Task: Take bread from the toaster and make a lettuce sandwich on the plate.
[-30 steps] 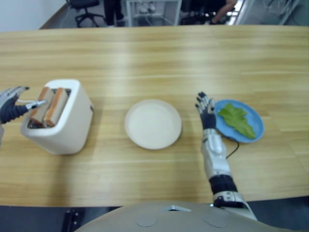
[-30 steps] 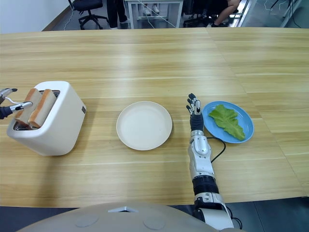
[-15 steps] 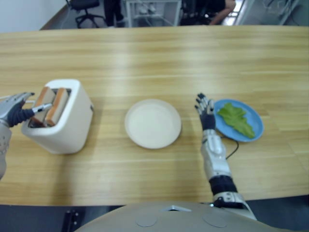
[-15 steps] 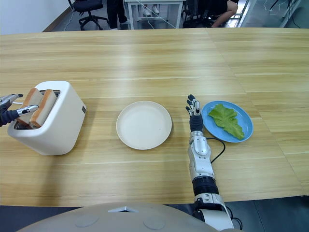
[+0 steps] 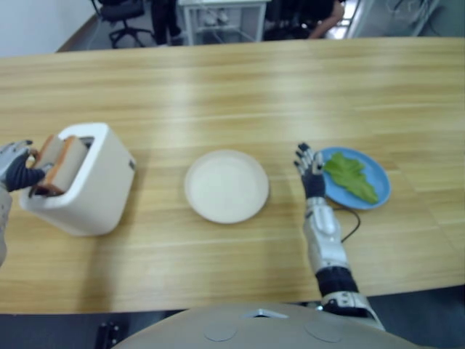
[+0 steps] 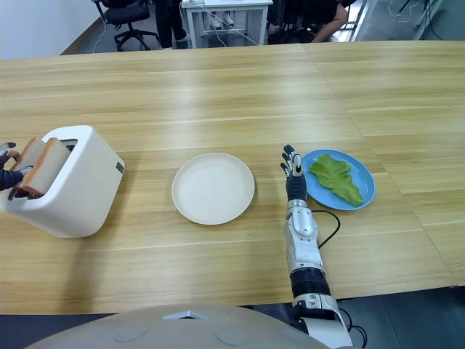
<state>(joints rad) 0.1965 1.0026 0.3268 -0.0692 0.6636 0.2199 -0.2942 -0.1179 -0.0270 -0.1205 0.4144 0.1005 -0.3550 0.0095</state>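
A white toaster (image 5: 91,196) stands at the table's left with two bread slices (image 5: 64,164) sticking up from its slots. My left hand (image 5: 14,173) is at the toaster's outer side, fingers curled around the outer slice (image 5: 46,151). A cream plate (image 5: 226,186) lies in the middle of the table. To its right is a blue plate (image 5: 379,193) holding a lettuce leaf (image 5: 350,176). My right hand (image 5: 311,169) is held above the table between the two plates, fingers straight and holding nothing, its fingertips by the blue plate's left rim.
A thin black cable (image 5: 354,222) loops on the table beside my right forearm. The wooden table (image 5: 232,94) stretches wide behind the plates. An office chair (image 6: 116,11) and table legs stand past the far edge.
My left hand has closed in from beside the toaster and curled around the outer bread slice. The right arm has kept still. The whole view has shifted slightly.
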